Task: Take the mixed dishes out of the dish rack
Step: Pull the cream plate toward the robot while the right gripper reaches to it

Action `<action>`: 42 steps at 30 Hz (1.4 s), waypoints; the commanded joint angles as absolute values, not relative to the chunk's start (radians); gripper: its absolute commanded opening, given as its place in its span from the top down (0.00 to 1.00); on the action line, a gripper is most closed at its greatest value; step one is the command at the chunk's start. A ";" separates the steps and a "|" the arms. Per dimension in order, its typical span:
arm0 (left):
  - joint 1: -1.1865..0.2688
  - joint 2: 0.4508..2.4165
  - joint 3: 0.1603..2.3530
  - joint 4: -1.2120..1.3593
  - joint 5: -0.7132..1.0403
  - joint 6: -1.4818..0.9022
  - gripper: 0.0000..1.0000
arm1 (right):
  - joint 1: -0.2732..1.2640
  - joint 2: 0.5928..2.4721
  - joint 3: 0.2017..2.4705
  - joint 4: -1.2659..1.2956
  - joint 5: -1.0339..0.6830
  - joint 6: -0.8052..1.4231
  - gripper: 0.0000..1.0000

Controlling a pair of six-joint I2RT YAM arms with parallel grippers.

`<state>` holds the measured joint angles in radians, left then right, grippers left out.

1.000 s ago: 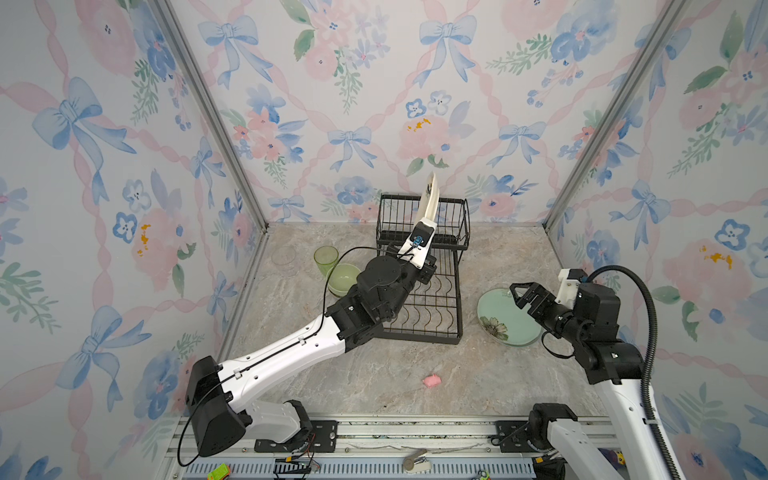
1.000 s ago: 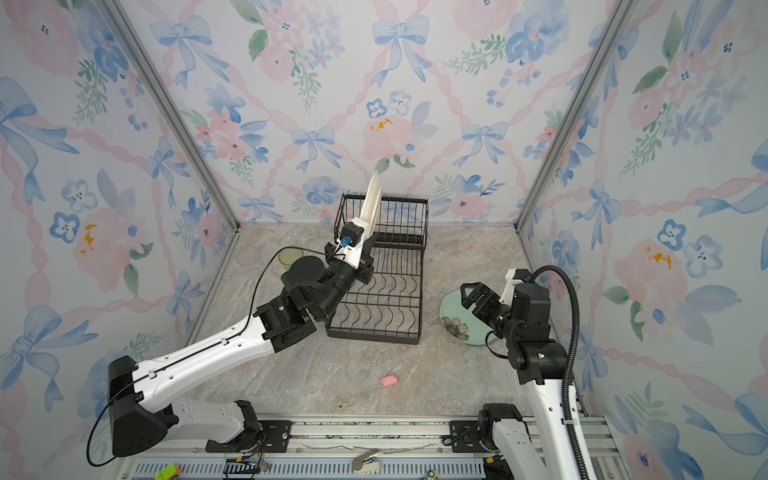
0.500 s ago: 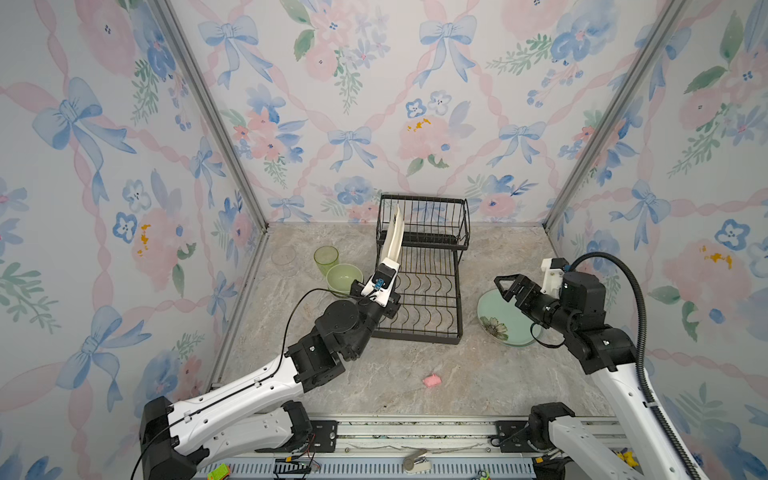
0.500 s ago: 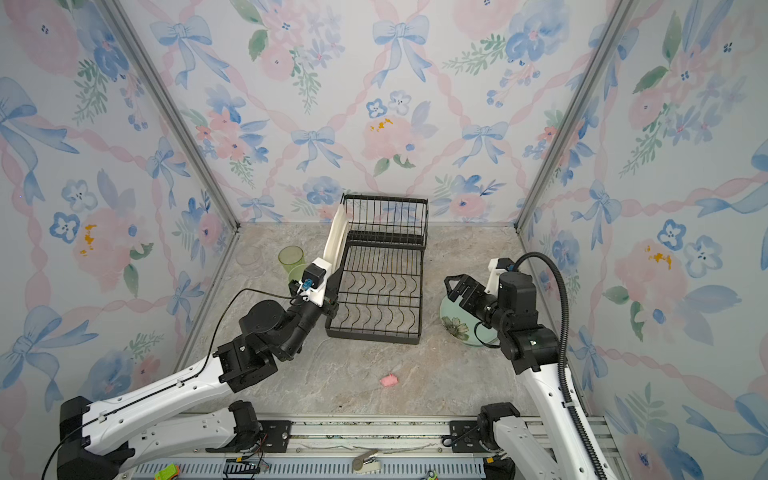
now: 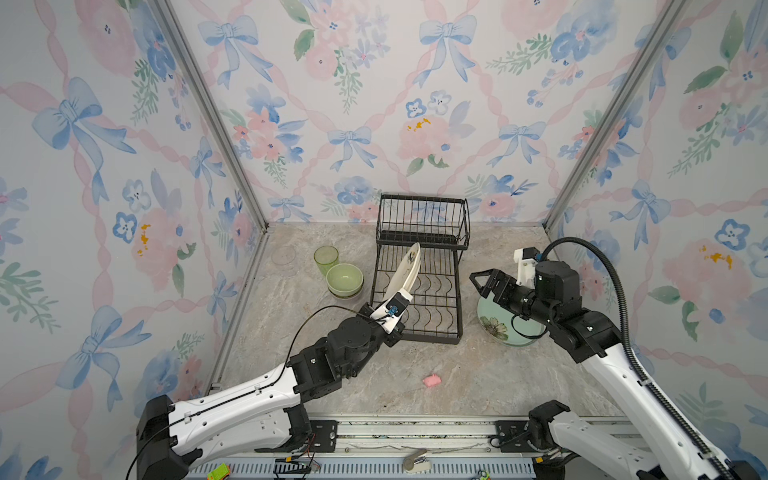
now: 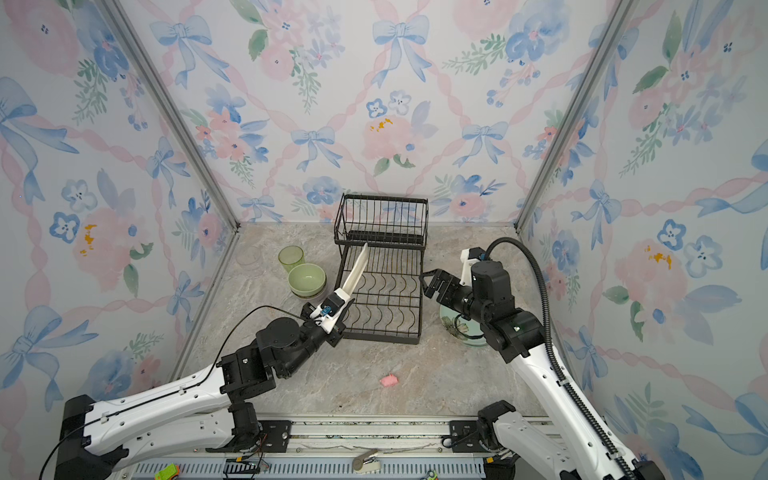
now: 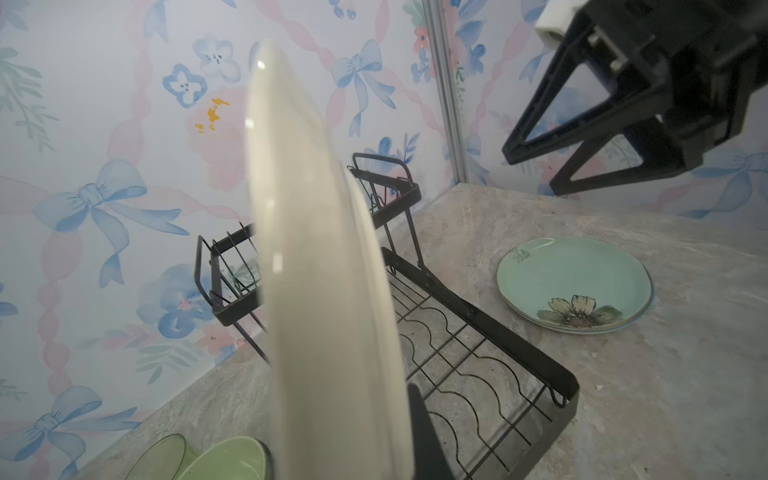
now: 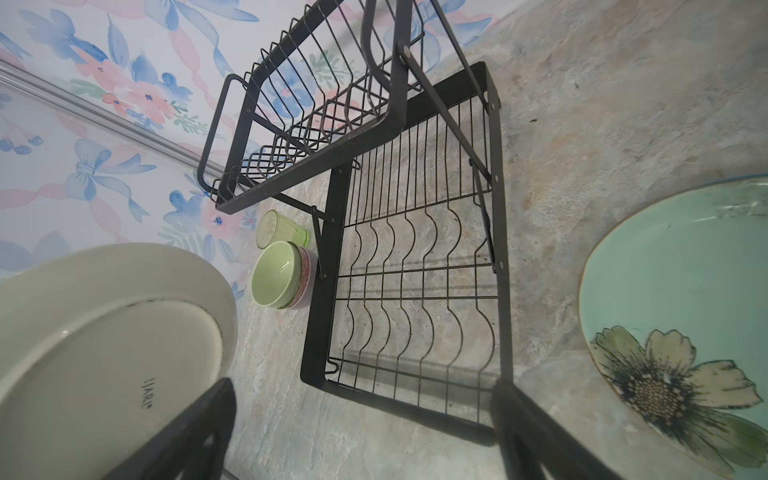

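While the cream plate [image 5: 406,268] stands on edge, tilted over the left side of the rack [image 5: 434,337] and its lower tier, your left gripper [image 5: 391,306] pinches its bottom rim. Your right gripper [image 5: 478,286] hangs spread wide and empty above the green plate [image 5: 496,330], just right of the rack.

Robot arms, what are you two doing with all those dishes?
The left gripper is holding the cream plate on its edge over the black dish rack. The right gripper hovers open above the green plate lying on the table. The rack looks empty otherwise; the stacked bowls and green tumbler stand beside it.
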<state>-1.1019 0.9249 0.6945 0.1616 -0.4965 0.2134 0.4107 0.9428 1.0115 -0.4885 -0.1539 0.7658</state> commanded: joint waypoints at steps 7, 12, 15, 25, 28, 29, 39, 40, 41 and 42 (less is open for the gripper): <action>-1.133 1.005 0.696 0.242 -0.472 0.242 1.00 | 0.462 0.965 1.043 -0.444 -0.124 0.831 0.03; -1.140 1.042 0.701 0.253 -0.462 0.241 1.00 | 0.479 0.977 1.054 -0.428 -0.140 0.860 0.03; -1.146 1.075 0.709 0.261 -0.464 0.253 1.00 | 0.491 0.989 1.054 -0.415 -0.151 0.875 0.03; -1.151 1.186 0.729 0.310 -0.517 0.311 1.00 | 0.511 0.988 1.032 -0.396 -0.166 0.914 0.03; -1.152 1.226 0.729 0.330 -0.539 0.322 1.00 | 0.512 0.998 1.026 -0.399 -0.165 0.929 0.03; -1.153 1.239 0.729 0.333 -0.543 0.327 1.00 | 0.512 1.001 1.025 -0.397 -0.169 0.931 0.03; -1.190 1.325 0.790 0.416 -0.591 0.401 1.00 | 0.528 1.066 1.011 -0.364 -0.197 0.957 0.03; -1.194 1.333 0.792 0.424 -0.602 0.410 1.00 | 0.529 1.073 1.009 -0.361 -0.202 0.960 0.03; -1.198 1.339 0.795 0.431 -0.611 0.417 1.00 | 0.531 1.079 1.008 -0.358 -0.205 0.961 0.03; -1.202 1.345 0.797 0.439 -0.617 0.425 1.00 | 0.532 1.083 1.007 -0.355 -0.206 0.962 0.03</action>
